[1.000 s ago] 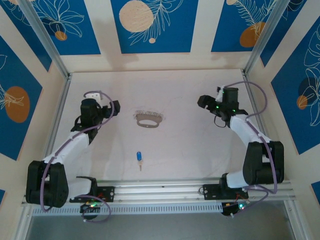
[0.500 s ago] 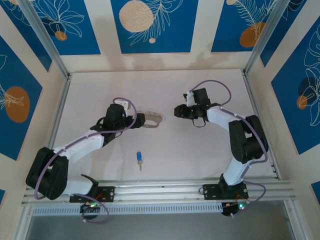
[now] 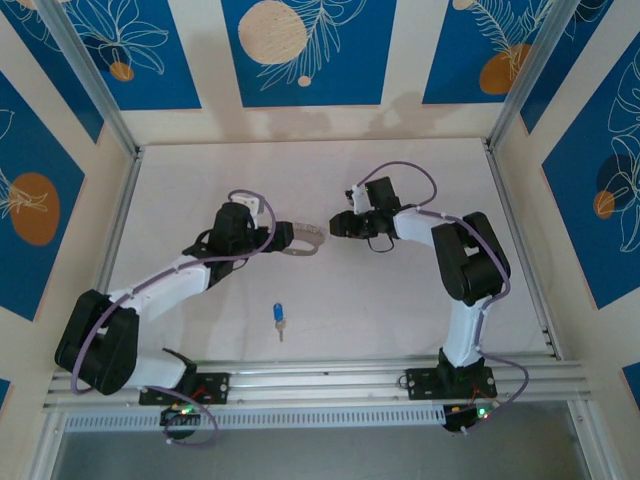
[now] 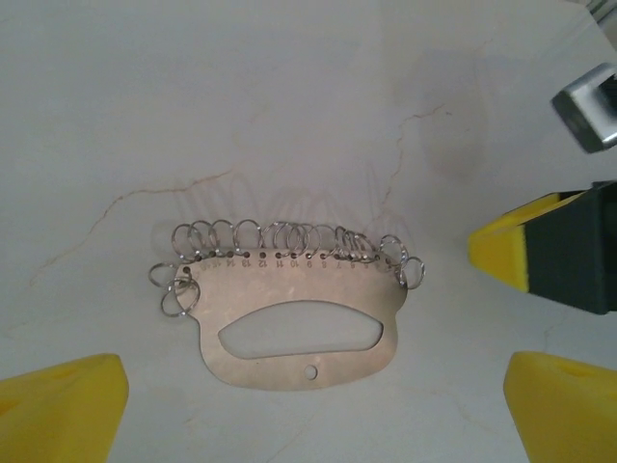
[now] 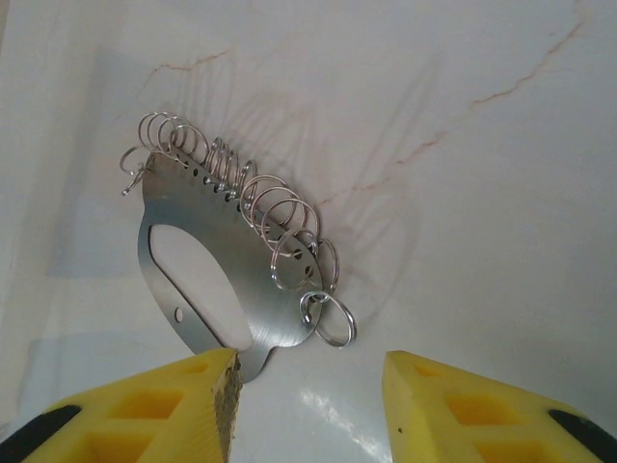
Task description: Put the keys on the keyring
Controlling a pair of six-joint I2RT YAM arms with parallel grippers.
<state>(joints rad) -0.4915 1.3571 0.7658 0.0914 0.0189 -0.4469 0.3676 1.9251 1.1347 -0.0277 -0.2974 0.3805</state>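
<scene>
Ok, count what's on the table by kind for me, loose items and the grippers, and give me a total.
Blue-headed key: 1
Metal keyring plate with split rings: 1
Grippers: 2, left gripper and right gripper
Total: 4

The left arm and right arm are white tubes with black joints. A lilac cable loops behind each set of jaws. The fingers are yellow, seemingly foam, black-backed behind the tips.
</scene>
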